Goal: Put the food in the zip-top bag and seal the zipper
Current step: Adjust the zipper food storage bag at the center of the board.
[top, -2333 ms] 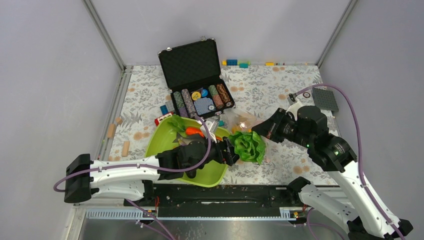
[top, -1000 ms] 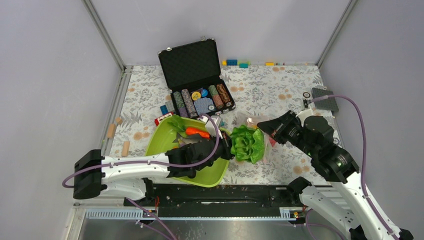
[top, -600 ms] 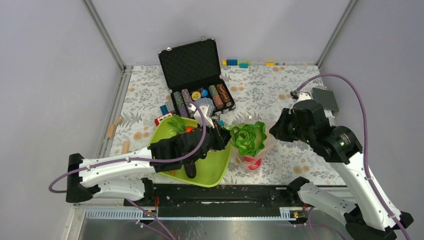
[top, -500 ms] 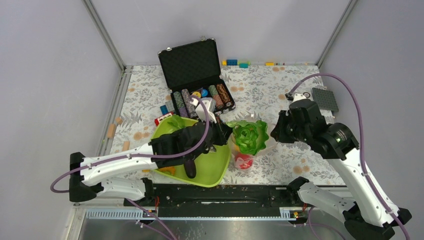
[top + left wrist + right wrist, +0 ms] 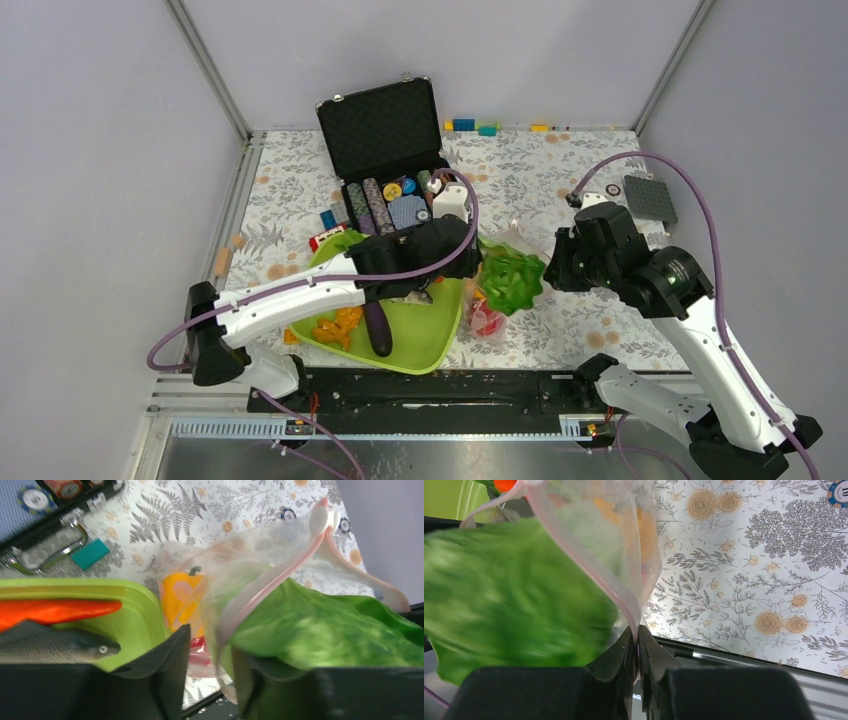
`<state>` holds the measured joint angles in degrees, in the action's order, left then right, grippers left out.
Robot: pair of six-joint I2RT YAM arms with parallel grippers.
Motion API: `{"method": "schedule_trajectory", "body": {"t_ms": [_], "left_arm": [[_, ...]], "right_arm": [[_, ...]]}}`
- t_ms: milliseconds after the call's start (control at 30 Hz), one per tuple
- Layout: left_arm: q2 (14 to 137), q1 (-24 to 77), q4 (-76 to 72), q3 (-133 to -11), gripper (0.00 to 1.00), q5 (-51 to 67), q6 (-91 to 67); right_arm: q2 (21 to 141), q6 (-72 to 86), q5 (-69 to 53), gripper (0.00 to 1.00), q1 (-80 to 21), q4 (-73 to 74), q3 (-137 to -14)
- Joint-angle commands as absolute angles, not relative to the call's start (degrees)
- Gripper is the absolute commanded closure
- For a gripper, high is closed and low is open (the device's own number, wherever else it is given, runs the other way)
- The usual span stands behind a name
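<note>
The zip-top bag [image 5: 235, 560] is clear and crinkled. It stands on the worktop [image 5: 520, 170] just right of the lime-green tray [image 5: 415, 345], between the two arms, with its mouth pulled open. The zipper [image 5: 280, 572] is a pale pink strip along each lip, and the two lips are spread well apart. The green lettuce [image 5: 512, 280] sits in that mouth between the lips, blurred in both wrist views, so how deep it reaches cannot be told. Lower in the bag lie the yellow pepper [image 5: 182, 597] and, beneath it, the red apple [image 5: 487, 320].

In the tray, from the left, are an orange piece [image 5: 335, 325] and the purple eggplant [image 5: 378, 328]. The orange carrot [image 5: 55, 612] and grey fish [image 5: 55, 642] lie side by side near its far rim. Behind the tray a black case [image 5: 385, 130] stands open, with rows of poker chips [image 5: 375, 205] in its lower half.

The left tool [image 5: 211, 645] reaches over the tray to the bag's near-left edge. Its fingers [image 5: 167, 675] are spread, and the bag's film hangs in the gap between them; whether it touches either finger cannot be told. The right tool [image 5: 637, 632] is pressed together, pinching the bag's lip at the zipper on the right side.
</note>
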<state>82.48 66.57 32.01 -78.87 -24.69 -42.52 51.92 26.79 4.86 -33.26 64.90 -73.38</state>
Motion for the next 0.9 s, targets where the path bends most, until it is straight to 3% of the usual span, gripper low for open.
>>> {"method": "schedule_trajectory", "body": {"t_ms": [0,133,333,500,567,633,733,867], "left_arm": [[83.1,66.5,35.1,-83.5,0.52,-21.2,-41.4],[81.3,66.5,35.1,-82.0,0.43,-20.3,-41.7],[79.7,66.6,32.4,-77.6,0.42,-16.8,-43.5],[79.8,66.6,30.7,-76.4,0.58,-15.6,-44.0],[80.0,66.6,29.6,-76.7,0.74,-14.5,-43.4],[80.1,66.8,28.9,-77.6,0.98,-13.3,-42.4],[80.2,67.4,29.0,-80.3,1.0,-11.5,-40.1],[79.6,68.1,31.3,-83.7,1.0,-9.3,-38.4]], "right_arm": [[52.8,27.4,3.5,0.88,-33.2,65.5,-73.8],[53.2,28.4,2.7,0.88,-33.0,65.5,-74.3],[53.8,29.3,1.2,0.89,-32.9,65.5,-75.0],[53.8,29.4,0.2,0.89,-32.9,65.3,-75.4],[53.9,28.9,0.2,0.89,-32.9,65.2,-75.8],[54.1,28.0,-1.0,0.89,-32.9,65.4,-76.3],[54.8,26.7,4.6,0.88,-32.9,66.9,-79.4],[56.5,26.5,22.1,0.86,-32.9,71.8,-85.4]]}}
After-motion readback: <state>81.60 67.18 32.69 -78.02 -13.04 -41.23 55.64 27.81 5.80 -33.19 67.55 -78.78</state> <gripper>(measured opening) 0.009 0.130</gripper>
